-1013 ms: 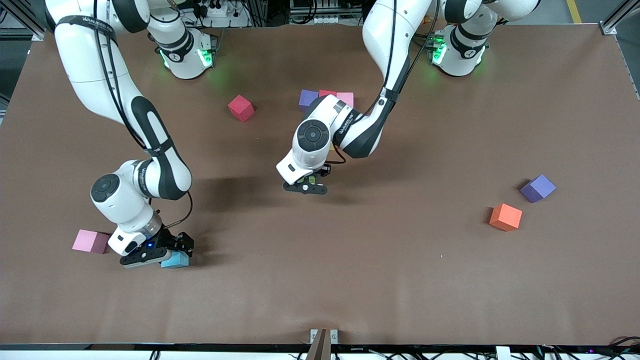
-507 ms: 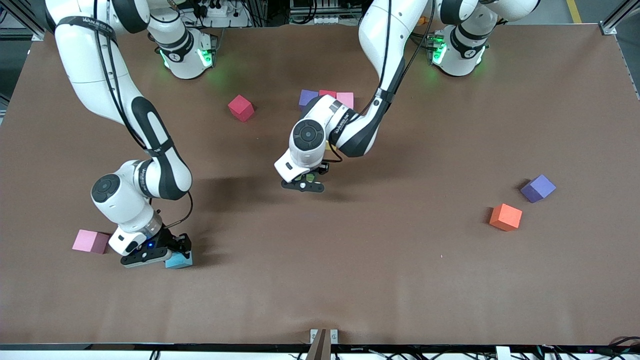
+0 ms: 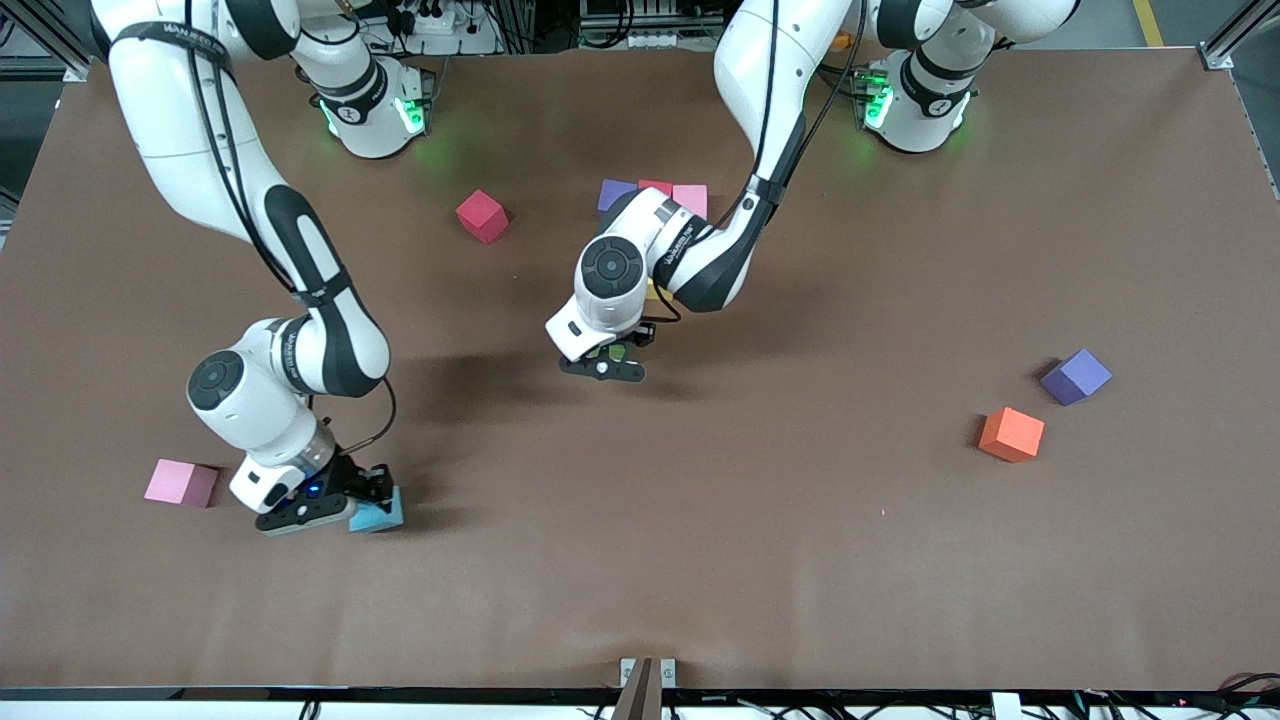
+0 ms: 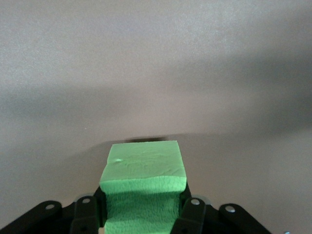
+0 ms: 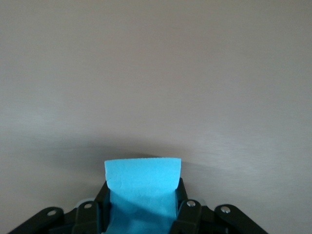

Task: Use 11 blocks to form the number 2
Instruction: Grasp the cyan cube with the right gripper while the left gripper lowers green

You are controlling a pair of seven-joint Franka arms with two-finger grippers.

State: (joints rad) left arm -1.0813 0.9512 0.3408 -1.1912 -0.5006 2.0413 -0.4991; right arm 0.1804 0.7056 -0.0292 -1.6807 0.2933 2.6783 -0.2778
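Grippers both clamped on a block, one each.

Left arm reaches in from its base and folds down over mid-table, wrist bent low, left gripper [image 3: 612, 362] pinching the green block [image 4: 143, 187] between its fingers, just above the table [image 3: 800, 560]. Right arm bends steeply down at its own end, right gripper [image 3: 335, 508] squeezing the light blue block [image 3: 380, 517] right at the surface; a pink block [image 3: 181, 483] sits near those jaws. Purple, red and pink blocks [image 3: 655, 195] line up touching, partly hidden by the left arm's wrist. Loose ones: red block [image 3: 482, 215], orange block [image 3: 1011, 434] and purple block [image 3: 1076, 376] toward the left arm's end.
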